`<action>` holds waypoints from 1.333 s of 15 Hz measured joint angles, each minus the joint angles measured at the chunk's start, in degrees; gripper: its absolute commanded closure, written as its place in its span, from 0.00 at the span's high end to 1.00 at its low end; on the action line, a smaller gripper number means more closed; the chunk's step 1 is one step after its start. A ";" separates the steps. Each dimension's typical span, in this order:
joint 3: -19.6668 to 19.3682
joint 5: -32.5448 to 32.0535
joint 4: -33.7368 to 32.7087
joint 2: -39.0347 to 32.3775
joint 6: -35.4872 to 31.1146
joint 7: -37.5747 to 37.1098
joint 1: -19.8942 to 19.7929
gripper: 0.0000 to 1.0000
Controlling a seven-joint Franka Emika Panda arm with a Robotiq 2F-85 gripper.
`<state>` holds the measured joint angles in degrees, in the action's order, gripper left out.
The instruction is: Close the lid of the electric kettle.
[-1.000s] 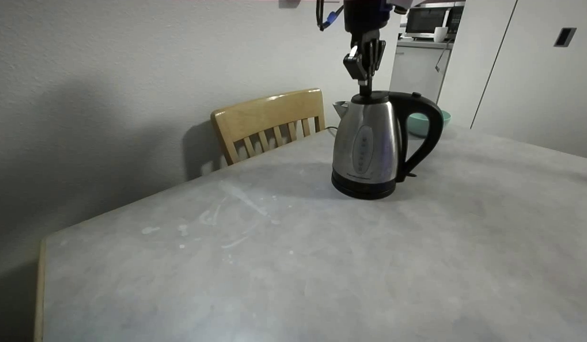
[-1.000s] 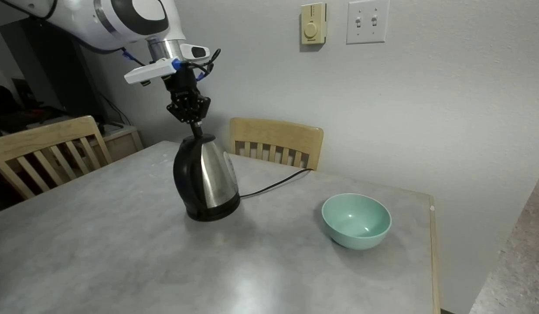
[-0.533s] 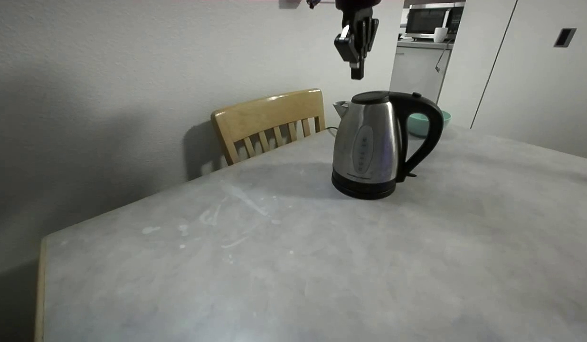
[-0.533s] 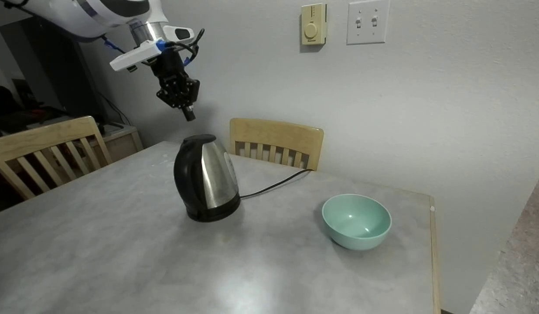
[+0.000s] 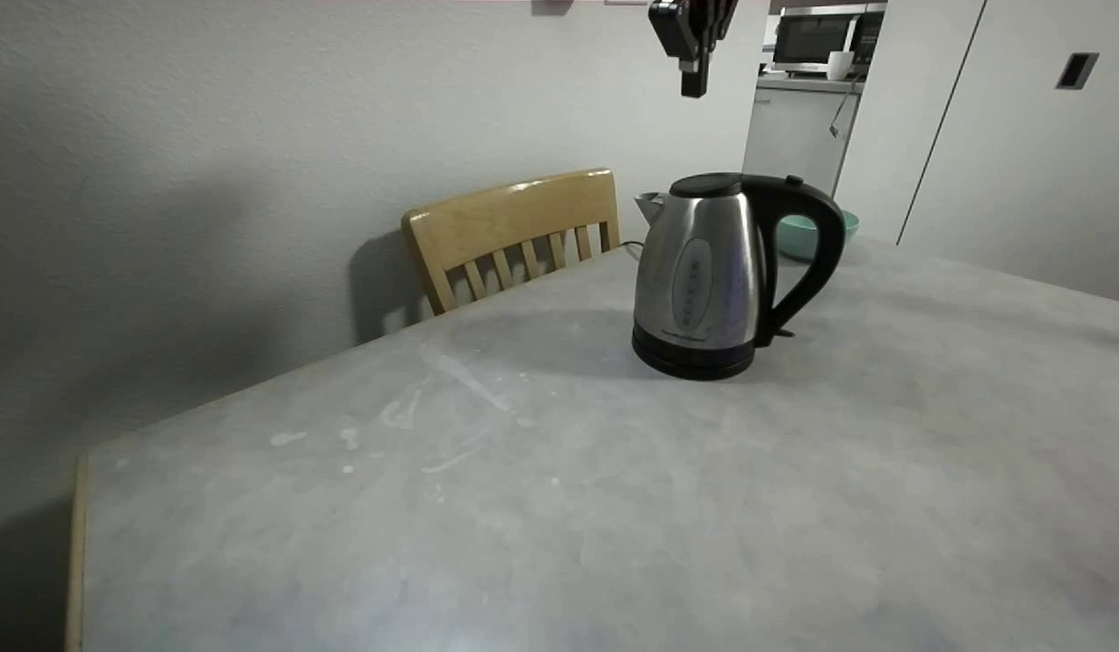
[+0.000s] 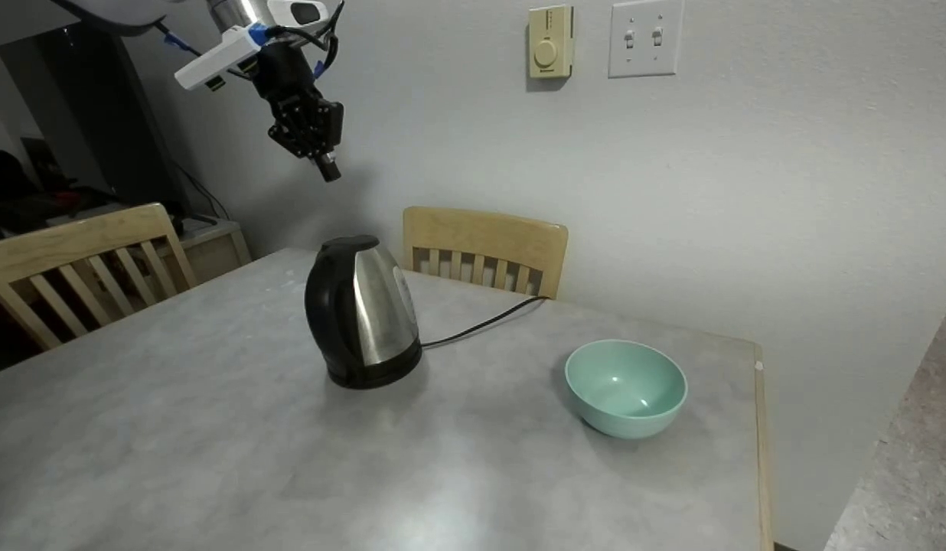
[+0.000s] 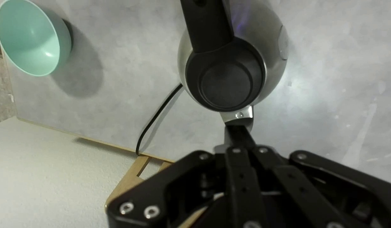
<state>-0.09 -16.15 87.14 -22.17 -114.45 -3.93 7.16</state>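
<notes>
The electric kettle (image 5: 700, 272) is standing upright on the desk (image 5: 487, 525), its black handle (image 5: 831, 235) pointing toward three o'clock in an exterior view. I'm seeing its lid (image 7: 226, 82) lying flat and closed over the top. In both exterior views the gripper (image 6: 330, 170) is hanging well apart from the lid, at twelve o'clock, drawn together into one narrow tip. From the kettle, a mint-green bowl (image 6: 626, 417) is sitting between three and four o'clock in an exterior view, and a wooden chair (image 6: 484, 229) is standing at two.
</notes>
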 measured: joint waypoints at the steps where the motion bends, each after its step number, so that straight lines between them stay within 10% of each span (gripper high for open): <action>1: 0.00 0.00 0.19 0.12 0.01 -0.53 0.00 0.33; 10: 0.49 3.94 0.70 1.10 3.54 -5.99 0.03 0.97; 20: 1.96 14.68 0.50 4.15 15.58 -10.77 0.04 1.00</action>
<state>1.87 -1.47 87.64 -18.02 -98.87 -14.69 7.20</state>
